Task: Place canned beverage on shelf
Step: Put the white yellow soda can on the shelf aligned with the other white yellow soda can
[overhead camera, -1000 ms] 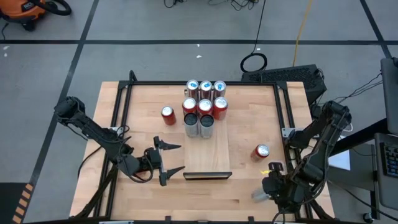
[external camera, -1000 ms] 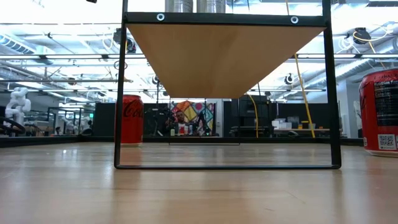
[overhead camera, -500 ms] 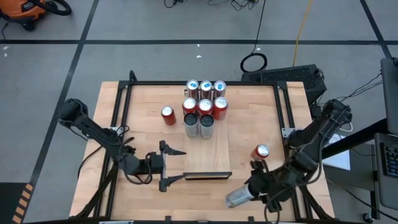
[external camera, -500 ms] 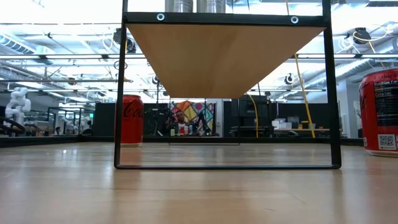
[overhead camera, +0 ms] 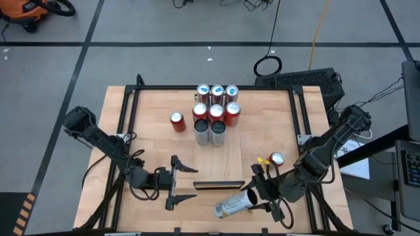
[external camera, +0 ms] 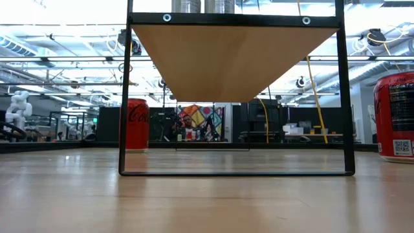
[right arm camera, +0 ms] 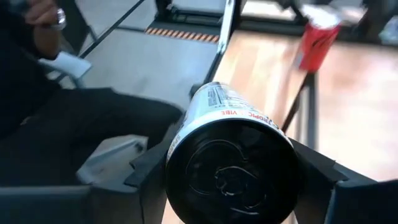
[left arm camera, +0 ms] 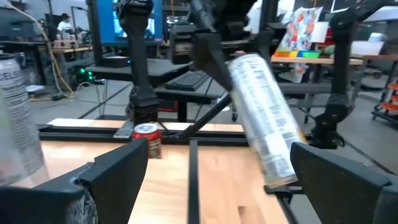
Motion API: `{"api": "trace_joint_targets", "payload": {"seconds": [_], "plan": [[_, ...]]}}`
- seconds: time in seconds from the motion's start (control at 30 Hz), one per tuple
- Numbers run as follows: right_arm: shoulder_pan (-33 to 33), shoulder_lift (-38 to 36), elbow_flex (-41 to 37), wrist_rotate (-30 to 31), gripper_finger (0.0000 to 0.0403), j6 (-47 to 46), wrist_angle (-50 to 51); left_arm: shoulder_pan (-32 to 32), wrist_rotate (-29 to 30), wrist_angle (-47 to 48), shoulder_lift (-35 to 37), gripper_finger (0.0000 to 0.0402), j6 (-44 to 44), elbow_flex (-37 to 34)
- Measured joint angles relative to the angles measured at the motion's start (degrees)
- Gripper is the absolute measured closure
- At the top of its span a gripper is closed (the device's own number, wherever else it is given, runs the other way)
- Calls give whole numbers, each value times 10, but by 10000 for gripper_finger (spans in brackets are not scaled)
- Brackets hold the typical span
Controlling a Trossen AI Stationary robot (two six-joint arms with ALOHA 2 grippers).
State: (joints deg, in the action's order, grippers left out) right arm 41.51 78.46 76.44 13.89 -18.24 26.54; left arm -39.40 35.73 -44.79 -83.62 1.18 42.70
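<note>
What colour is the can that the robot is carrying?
Silver-white with printed text, the can shows best in the left wrist view.

Silver canned beverage (overhead camera: 231,205): tilted nearly horizontal, held off the table just past the shelf's near end, dark base showing.

Shelf (overhead camera: 226,159): long pale wood panel, dark near edge, eight upright cans clustered at its far end.

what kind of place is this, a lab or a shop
Most likely a robotics lab: two robot arms at a wooden table with drink cans, and open workspace behind with desks and screens.
</note>
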Motion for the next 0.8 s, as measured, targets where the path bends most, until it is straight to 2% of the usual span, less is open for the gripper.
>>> {"api": "trace_joint_targets", "payload": {"seconds": [0.23,0.33,0.67,0.8], "plan": [[-5,0,0,41,173,97,-54,-12,0,-12,3,8,0,7],[-14,0,0,43,174,142,-79,-12,-19,-2,3,8,-1,20],[-53,5,0,45,173,267,-120,-11,-33,160,3,8,43,96],[-69,18,1,46,173,298,-120,-11,-22,182,3,8,45,100]]}}
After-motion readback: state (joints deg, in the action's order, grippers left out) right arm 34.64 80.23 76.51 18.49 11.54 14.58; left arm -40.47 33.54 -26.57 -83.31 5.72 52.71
